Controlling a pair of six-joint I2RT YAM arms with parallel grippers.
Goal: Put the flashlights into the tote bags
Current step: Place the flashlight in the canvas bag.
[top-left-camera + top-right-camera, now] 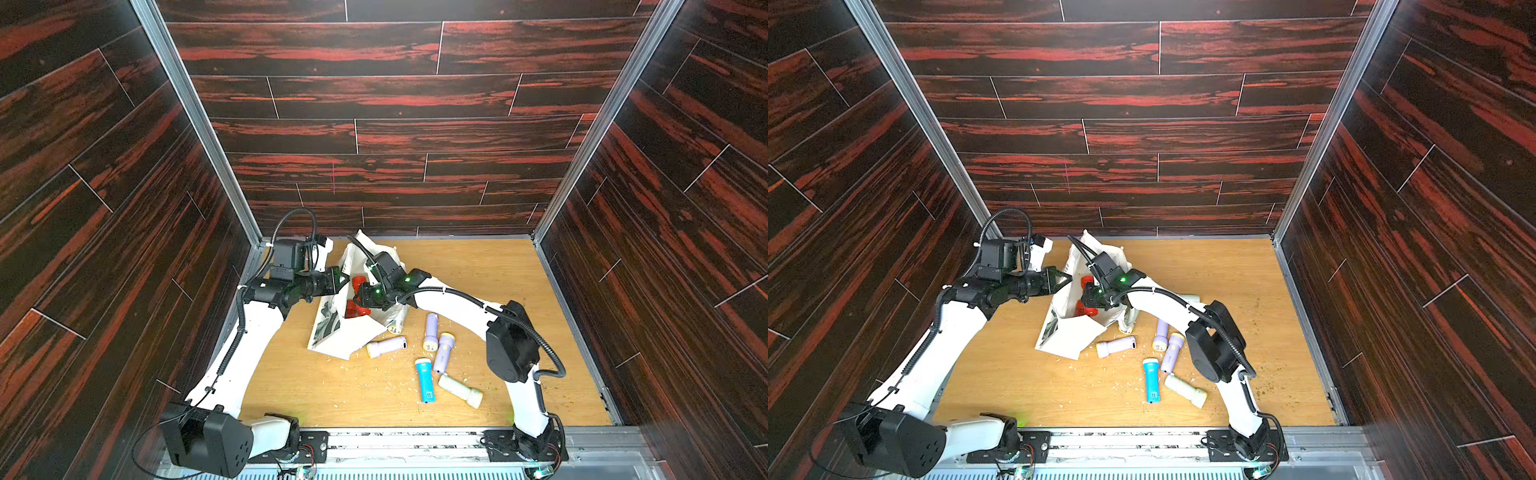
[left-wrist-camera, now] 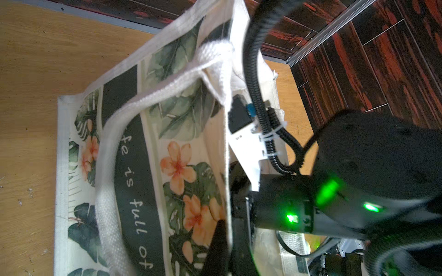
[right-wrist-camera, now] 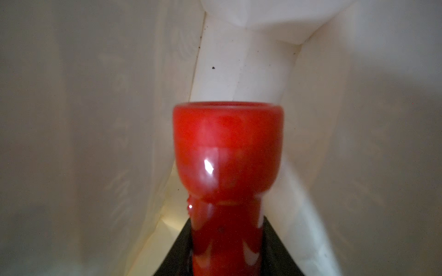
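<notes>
Wooden tabletop (image 1: 478,270): tote bag (image 1: 349,336) rim is pinched by left gripper (image 1: 343,279); red flashlight (image 3: 227,148) is clamped in right gripper (image 1: 360,294), inside bag.

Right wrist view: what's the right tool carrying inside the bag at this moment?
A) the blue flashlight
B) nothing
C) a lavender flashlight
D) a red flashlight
D: the right wrist view shows the right tool closed on the body of a red flashlight, whose wide head points into the pale inside of the tote bag.
</notes>
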